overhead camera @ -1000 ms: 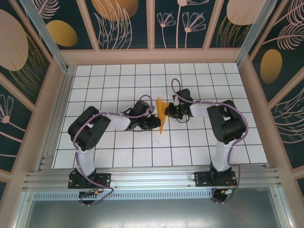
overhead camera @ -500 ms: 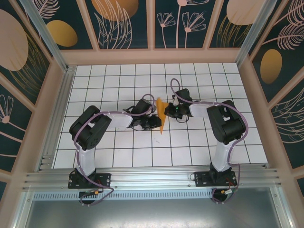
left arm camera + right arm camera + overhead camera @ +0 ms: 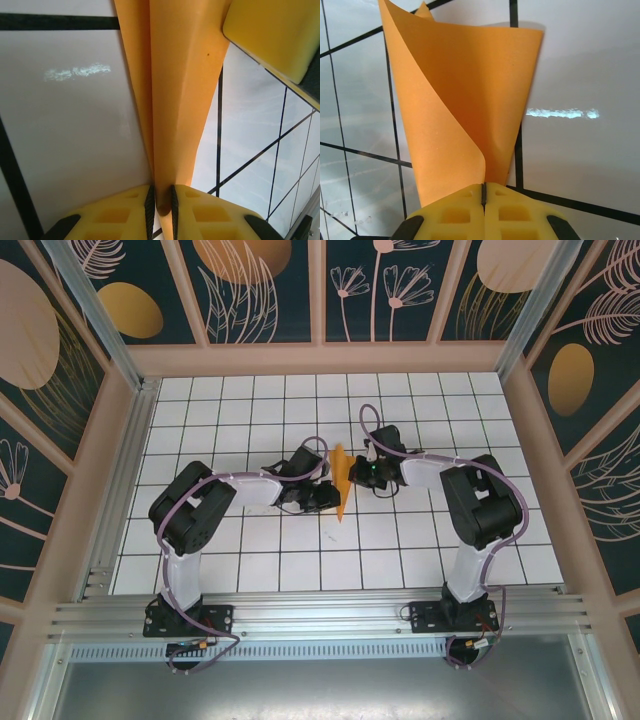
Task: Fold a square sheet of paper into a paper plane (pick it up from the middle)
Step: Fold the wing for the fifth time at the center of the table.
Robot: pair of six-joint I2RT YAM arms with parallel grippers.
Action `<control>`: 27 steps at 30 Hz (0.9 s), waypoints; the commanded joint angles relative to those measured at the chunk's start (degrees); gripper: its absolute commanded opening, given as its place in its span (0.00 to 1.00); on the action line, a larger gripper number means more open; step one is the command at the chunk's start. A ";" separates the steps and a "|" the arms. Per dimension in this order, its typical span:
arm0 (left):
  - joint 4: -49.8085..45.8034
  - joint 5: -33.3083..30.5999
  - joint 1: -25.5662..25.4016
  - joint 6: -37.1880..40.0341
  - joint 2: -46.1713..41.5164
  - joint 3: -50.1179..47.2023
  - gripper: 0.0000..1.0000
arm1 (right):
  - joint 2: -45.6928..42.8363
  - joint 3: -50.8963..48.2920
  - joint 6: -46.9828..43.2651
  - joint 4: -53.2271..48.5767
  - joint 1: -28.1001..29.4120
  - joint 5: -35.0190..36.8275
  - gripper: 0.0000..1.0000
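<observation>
The paper (image 3: 341, 483) lay on the tiled table (image 3: 250, 555) near its middle, a narrow folded orange strip running near to far between the two arms. The left gripper (image 3: 328, 498) met it from the left, and the right gripper (image 3: 356, 476) met it from the right, a little farther back.

In the left wrist view, the left gripper (image 3: 161, 200) pinched the paper (image 3: 175, 100). Its yellow fingers (image 3: 120, 215) were drawn almost together with the creased layers caught between them, and the paper widened away from the grip. A yellow finger of the right gripper (image 3: 270, 35) showed at the upper right, over the paper's edge.

In the right wrist view, the right gripper (image 3: 483, 197) had its jaws pressed together on the paper's narrow end. From there the paper (image 3: 465, 115) fanned out across the tiles, its left layer curling over the right one.
</observation>
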 commanded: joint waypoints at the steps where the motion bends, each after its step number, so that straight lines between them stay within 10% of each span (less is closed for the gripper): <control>1: -3.76 -4.04 -0.64 1.44 3.84 -0.52 0.22 | -0.76 0.48 -1.52 -2.34 0.30 2.75 0.00; 27: -5.39 -3.94 -0.73 3.95 4.05 0.21 0.26 | 4.56 5.79 -6.59 -3.87 0.47 3.02 0.00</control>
